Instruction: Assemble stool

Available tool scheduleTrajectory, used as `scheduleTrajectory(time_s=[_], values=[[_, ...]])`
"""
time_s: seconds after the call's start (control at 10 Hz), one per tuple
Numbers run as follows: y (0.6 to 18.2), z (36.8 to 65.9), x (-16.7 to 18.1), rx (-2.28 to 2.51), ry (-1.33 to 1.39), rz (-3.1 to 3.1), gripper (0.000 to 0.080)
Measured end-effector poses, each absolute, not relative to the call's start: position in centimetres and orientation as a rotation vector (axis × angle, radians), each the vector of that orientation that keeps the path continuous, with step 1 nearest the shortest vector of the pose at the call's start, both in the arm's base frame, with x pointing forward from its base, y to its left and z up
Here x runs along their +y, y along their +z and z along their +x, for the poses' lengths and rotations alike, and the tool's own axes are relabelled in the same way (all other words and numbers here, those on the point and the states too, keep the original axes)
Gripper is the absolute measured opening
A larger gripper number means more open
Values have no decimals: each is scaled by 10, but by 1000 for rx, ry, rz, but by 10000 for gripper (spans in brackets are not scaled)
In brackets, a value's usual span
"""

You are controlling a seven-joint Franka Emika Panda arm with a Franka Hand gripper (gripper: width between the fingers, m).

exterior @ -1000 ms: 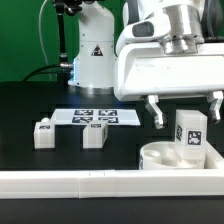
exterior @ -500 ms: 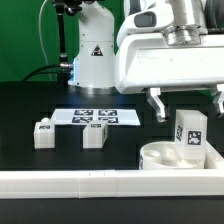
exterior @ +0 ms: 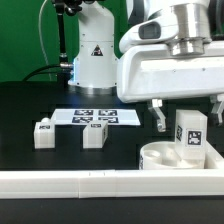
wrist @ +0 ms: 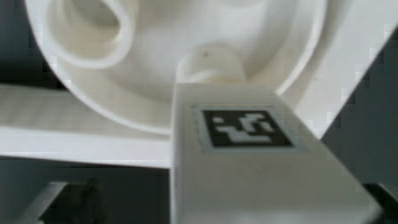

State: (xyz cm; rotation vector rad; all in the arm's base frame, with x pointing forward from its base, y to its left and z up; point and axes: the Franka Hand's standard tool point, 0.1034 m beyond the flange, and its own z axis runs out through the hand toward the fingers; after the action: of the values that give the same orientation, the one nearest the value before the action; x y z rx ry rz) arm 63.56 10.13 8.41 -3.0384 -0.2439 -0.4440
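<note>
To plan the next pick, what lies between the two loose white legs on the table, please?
Only bare black table separates one white plastic leg from the other leg, as the exterior view shows.

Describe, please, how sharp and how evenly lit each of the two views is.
Exterior view: sharp and evenly lit, the marker board tags distinct, the seat slightly washed out. Wrist view: soft overall, the tag on the upright leg blurred, the seat a muted, shaded off-white.

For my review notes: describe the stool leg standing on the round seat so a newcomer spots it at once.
Find the long white rail at the front; behind it, at the exterior view's right, sits the round seat. The leg stands upright on it, under the open hand, unlike the two loose legs on the table.
</note>
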Motion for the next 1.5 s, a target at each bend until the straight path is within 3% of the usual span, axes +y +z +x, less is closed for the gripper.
scheduleTrajectory(time_s=[0.4,0.9,1.0,1.1,1.2,1.5], values=[[90,635,97,-247,-51,-3058,649],[87,642,95,-240,-107,-3060,626],[86,641,97,-240,-104,-3059,445],[85,641,100,-244,-106,-3059,445],[85,641,102,-261,-105,-3059,337],[85,640,104,-229,-100,-3059,337]])
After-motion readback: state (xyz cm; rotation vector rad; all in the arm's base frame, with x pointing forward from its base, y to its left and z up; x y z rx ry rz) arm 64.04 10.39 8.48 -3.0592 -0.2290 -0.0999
